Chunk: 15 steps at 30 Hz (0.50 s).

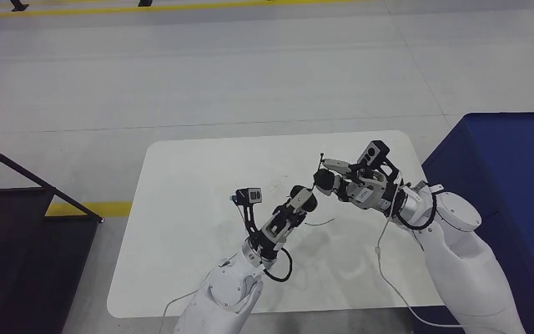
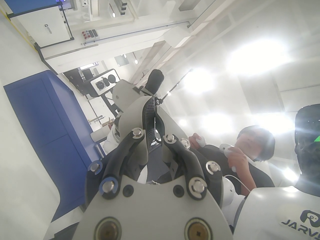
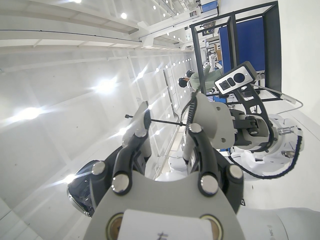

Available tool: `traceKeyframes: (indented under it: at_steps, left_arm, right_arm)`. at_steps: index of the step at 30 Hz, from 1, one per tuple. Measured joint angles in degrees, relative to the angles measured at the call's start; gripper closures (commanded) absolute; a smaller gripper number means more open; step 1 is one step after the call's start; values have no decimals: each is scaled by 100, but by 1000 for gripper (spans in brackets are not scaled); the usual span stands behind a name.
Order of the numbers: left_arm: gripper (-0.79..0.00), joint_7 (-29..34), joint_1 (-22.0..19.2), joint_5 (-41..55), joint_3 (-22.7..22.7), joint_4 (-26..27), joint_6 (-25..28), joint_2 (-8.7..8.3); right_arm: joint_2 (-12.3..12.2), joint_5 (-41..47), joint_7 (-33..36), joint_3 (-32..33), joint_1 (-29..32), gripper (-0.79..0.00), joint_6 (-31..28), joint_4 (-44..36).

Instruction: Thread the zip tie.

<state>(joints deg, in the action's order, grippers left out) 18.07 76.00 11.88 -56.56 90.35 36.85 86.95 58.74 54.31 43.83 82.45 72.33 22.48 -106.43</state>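
Above the table (image 1: 192, 250) the left gripper (image 2: 153, 104) has its jaws pinched on the zip tie (image 3: 162, 121), whose strap crosses the right gripper (image 3: 169, 109), jaws part open. Lining up to thread, I'd say; next the right must close squarely on it

Bright overhead light casts only faint shadows on the white desk (image 1: 192, 192), while ceiling lamps (image 2: 255, 56) flare into hazy glare in both curved-edged wrist views.
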Motion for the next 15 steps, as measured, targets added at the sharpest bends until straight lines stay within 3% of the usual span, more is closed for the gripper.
traceKeyframes:
  at_steps: [11,15]
  left_arm:
    - [0,-207,-16,-117,160,-10,45,29]
    - [0,-308,-7,-78,191,35,99,40]
  right_arm:
    - [-17,-131,106,11,146,-117,-7,-20]
    - [-26,-149,148,65,182,-102,-17,-11]
